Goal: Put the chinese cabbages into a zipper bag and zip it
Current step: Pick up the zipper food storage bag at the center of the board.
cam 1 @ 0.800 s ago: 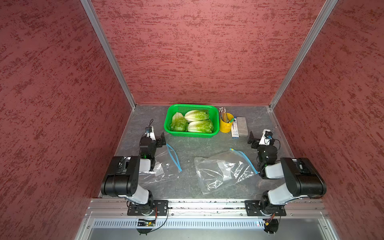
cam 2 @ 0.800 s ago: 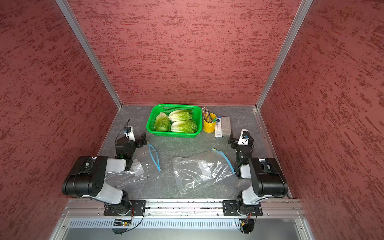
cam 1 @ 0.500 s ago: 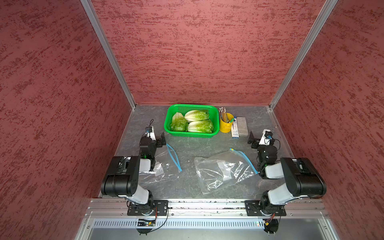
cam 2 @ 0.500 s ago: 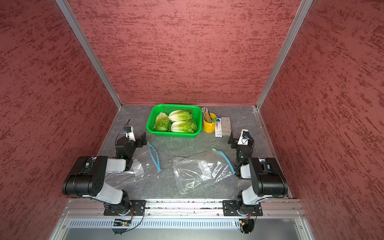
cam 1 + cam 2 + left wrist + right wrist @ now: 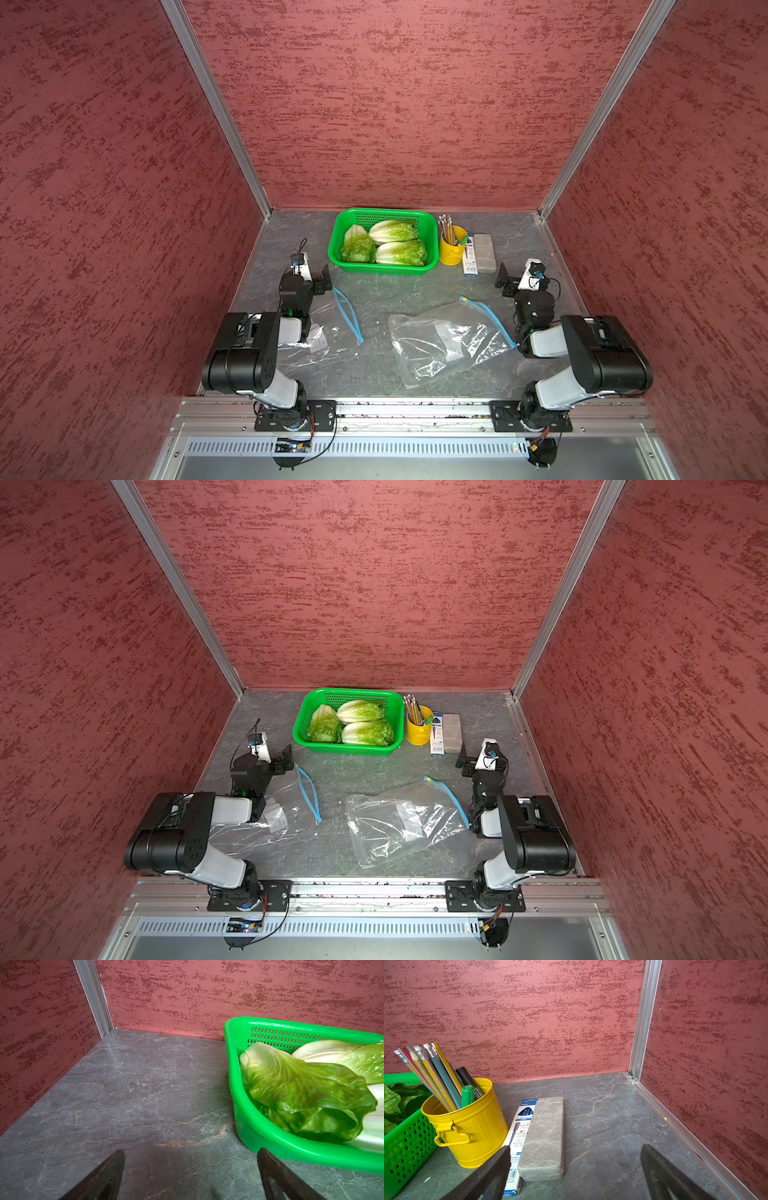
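**Top views.** The chinese cabbages (image 5: 401, 252) are lying in the green basket (image 5: 380, 271) at the back of the table (image 5: 395, 299), none bagged yet. The left gripper (image 5: 319, 279) is hovering just off the basket's near left corner, jaws spread wide, gripping nothing. The right gripper (image 5: 510, 280) is sitting further off, beyond the yellow pencil bucket (image 5: 452, 251), equally wide and empty. Two heads are lying crosswise. The nearest head (image 5: 357, 246) is running front to back. The zipper bag (image 5: 440, 345) is lying flat between the arms, with a second bag (image 5: 320, 338) partly under the left arm.

**Left wrist.** Bare table is showing between the jaws. The nearest head (image 5: 301, 1088) is lying ahead, off toward the right arm's side, leaf end nearer, behind the basket wall.

**Right wrist.** The jaws are pointing at the grey case (image 5: 544, 1136), and only a scrap of leaf is showing. The left arm is looking better placed.
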You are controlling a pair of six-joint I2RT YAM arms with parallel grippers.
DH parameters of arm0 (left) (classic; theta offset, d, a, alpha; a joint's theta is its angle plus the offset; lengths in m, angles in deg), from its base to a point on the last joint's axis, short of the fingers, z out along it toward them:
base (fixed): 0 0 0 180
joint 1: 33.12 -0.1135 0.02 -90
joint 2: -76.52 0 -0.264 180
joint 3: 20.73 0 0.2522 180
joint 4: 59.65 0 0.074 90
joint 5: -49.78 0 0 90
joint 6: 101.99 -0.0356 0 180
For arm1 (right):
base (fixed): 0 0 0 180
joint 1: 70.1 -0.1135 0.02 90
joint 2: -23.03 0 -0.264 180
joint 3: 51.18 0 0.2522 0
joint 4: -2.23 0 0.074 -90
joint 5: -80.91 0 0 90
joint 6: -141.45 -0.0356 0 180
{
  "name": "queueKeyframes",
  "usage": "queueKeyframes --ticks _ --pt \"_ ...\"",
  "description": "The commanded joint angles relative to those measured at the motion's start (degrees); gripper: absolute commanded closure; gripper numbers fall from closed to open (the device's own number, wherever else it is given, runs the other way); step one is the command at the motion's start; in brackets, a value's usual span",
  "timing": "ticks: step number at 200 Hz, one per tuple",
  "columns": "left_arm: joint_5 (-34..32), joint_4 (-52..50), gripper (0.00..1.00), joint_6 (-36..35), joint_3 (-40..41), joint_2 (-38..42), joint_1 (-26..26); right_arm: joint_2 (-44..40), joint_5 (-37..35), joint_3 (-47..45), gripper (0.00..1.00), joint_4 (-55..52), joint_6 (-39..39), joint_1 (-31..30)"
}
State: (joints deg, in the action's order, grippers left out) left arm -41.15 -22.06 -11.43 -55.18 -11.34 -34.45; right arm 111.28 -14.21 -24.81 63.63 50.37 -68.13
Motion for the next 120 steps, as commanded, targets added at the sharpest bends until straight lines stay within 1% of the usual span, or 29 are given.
queueKeyframes --ticks 1,69,103,120 --pt "0.4 0.06 0.0 -0.56 -0.93 0.05 0.03 -0.18 0.82 -0.03 0.01 0.06 -0.44 0.12" --pt "0.39 0.26 0.0 -0.63 -0.76 0.25 0.09 -0.3 0.83 -0.12 0.01 0.17 -0.44 0.13" --pt "1.19 -1.87 0.0 -0.9 -0.67 2.99 0.14 -0.64 0.91 -0.63 0.01 0.67 -0.6 0.13" --pt "1.28 -3.03 0.0 -1.26 -0.29 5.1 0.33 -1.12 0.92 -1.88 0.01 2.66 -0.6 0.13"
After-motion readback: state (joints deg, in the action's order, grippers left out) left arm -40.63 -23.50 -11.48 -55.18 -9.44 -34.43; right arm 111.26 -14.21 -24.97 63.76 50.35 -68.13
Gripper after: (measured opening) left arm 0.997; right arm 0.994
